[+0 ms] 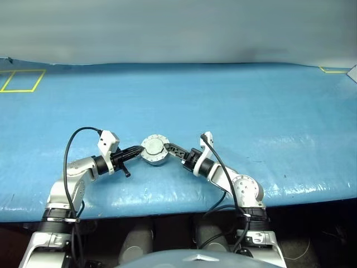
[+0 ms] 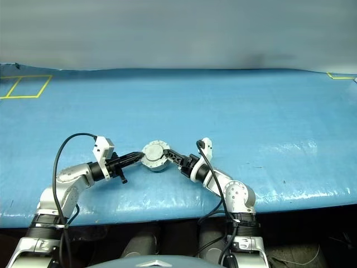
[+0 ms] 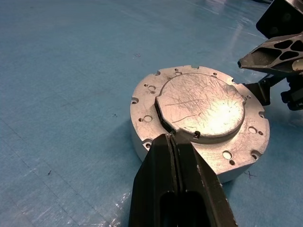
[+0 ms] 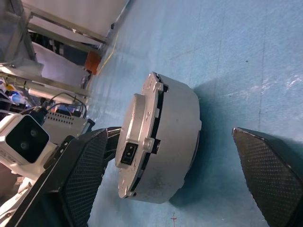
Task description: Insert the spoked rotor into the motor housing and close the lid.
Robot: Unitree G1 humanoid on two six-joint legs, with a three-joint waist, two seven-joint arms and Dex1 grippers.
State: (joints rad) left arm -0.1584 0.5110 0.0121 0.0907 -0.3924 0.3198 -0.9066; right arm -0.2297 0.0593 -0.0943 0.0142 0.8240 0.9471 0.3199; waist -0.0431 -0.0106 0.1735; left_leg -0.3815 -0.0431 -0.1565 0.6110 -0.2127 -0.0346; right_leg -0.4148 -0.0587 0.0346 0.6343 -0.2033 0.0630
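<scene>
— Two hands meet at one round casing on the blue worktop (image 1: 234, 106). See the motor housing (image 1: 154, 152)? It sits near the front edge, roughly centre.

— Yes, and the lid (image 3: 201, 107) lies flat on top of it, scratched silver face up.

— From the housing, the left hand (image 1: 137, 150) comes in at about nine o'clock, its black fingers (image 3: 177, 184) pressed together with no gap, tips touching the rim of the lid.

— And the right hand (image 1: 169, 148)?

— At about three o'clock, spread wide; one textured pad (image 4: 80, 175) sits on each side of the housing, and I see blue worktop between the far pad and the casing wall. It grips nothing.

— Anything else out there?

— Yellow tape squares (image 1: 22, 81) at ten o'clock, well apart from the housing.
</scene>
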